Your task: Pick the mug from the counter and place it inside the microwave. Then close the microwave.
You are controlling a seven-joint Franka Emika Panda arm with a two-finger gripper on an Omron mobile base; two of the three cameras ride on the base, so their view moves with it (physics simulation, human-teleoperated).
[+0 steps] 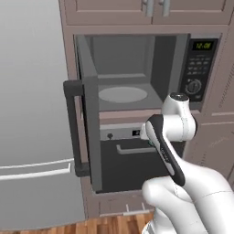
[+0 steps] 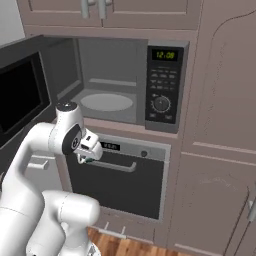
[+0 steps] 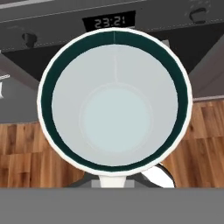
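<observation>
Carrying the mug [image 3: 114,103] clamped tight in my gripper [image 2: 86,156] low before the oven [image 2: 117,180], I'd lift level, clear the microwave [image 1: 137,73] sill, and set it centred on the turntable [image 1: 122,94].

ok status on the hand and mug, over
hand shut on mug, level with oven front. microwave door open, turntable bare. nothing blocking.

A dark oven [image 2: 117,182] with a horizontal handle [image 2: 116,166] sits above the wooden floor [image 3: 26,153], cabinets [image 2: 220,150] to its right.
</observation>
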